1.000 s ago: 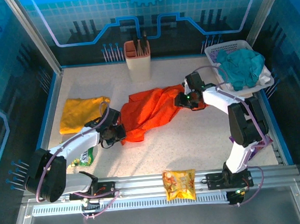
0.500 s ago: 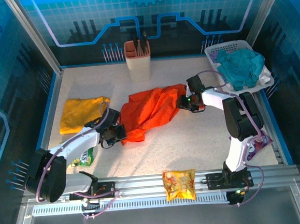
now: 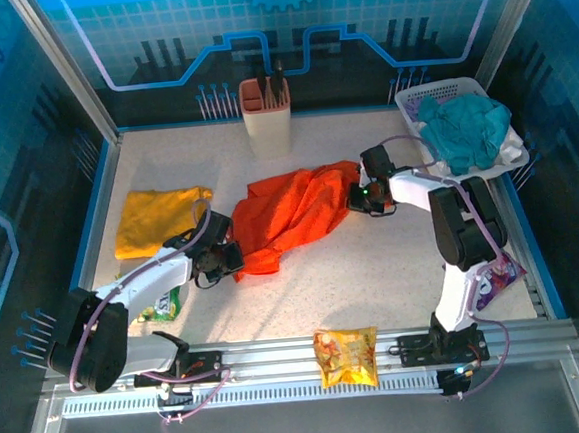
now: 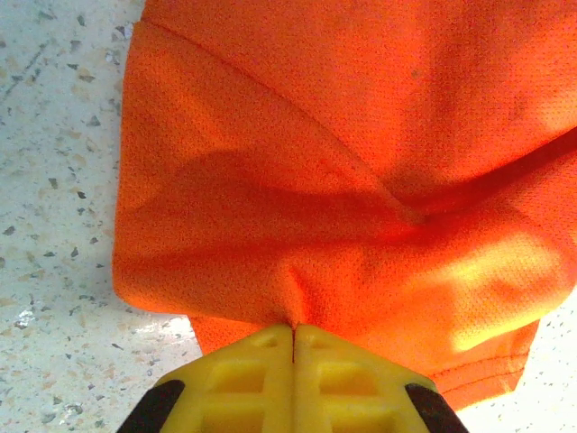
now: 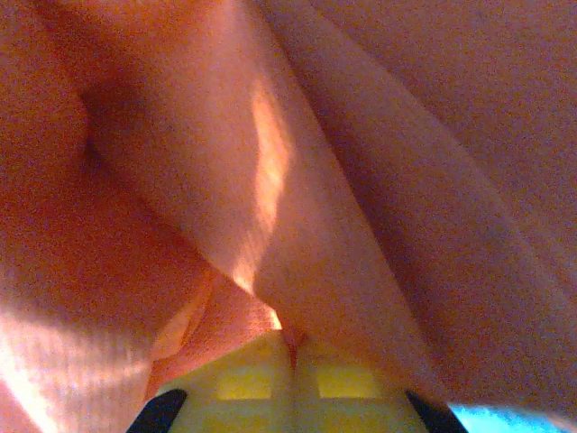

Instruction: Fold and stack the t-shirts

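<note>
The orange shirt (image 3: 290,216) is lying crumpled at the centre of the table (image 3: 374,265), with the yellow shirt (image 3: 159,219) at 9 o'clock. The left gripper (image 3: 228,259) is clamping the orange shirt's 7 o'clock hem and the right gripper (image 3: 356,197) its 3 o'clock edge. Both pinches are looking shallow, so pulling apart is risking slippage or dragging bunched layers.

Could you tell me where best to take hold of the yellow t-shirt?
Probably its right edge, pinched from above: the yellow t-shirt lies flat on the table, so only an edge offers a grip, and that one is nearest the left hand.
</note>
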